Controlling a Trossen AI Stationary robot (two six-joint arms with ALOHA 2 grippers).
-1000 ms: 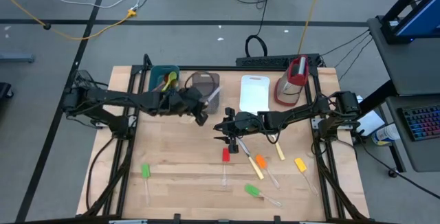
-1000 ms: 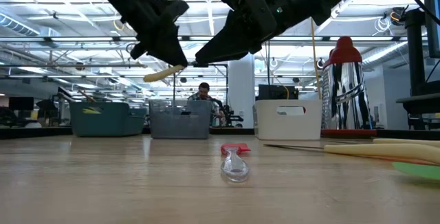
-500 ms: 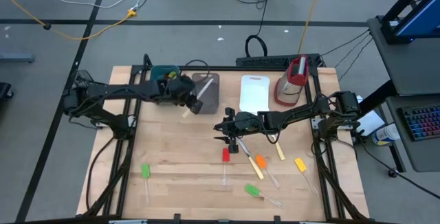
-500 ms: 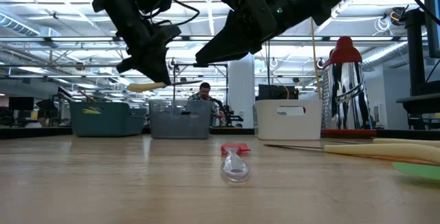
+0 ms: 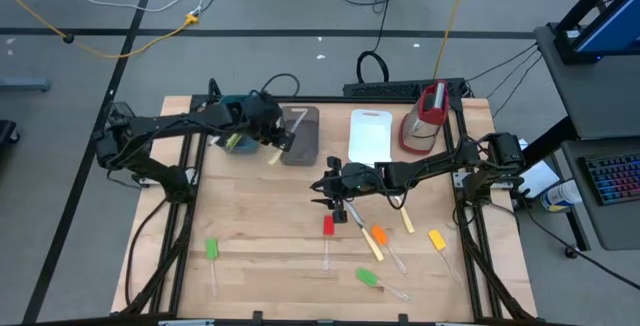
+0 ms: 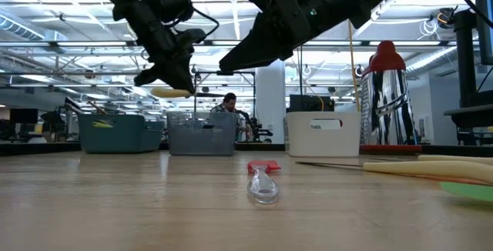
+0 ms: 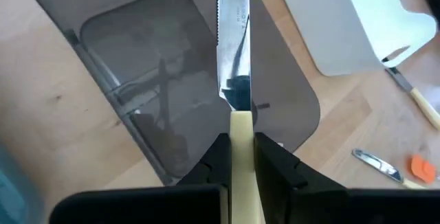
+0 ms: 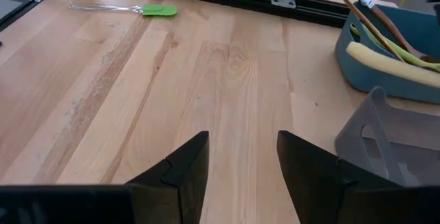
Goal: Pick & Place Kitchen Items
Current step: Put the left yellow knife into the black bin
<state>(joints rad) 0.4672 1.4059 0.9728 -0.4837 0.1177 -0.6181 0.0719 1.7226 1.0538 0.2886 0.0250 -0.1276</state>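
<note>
Pale-handled knife [image 7: 234, 80] pinched in left tool [image 7: 240, 152]; handle end hidden.

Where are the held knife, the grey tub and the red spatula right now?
knife [image 7: 234, 38]: left wrist view, on its blade.
grey tub [image 5: 303, 146]: high view, on its near rim.
red spatula [image 5: 328, 226]: high view, on its head.

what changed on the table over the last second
The left tool, shut on the pale-handled knife, carried it a little further toward the far side and now holds it over the grey tub. Nothing was let go. The right tool stayed open above the table's middle, and the spatulas on the table, such as the red one, did not move.
</note>
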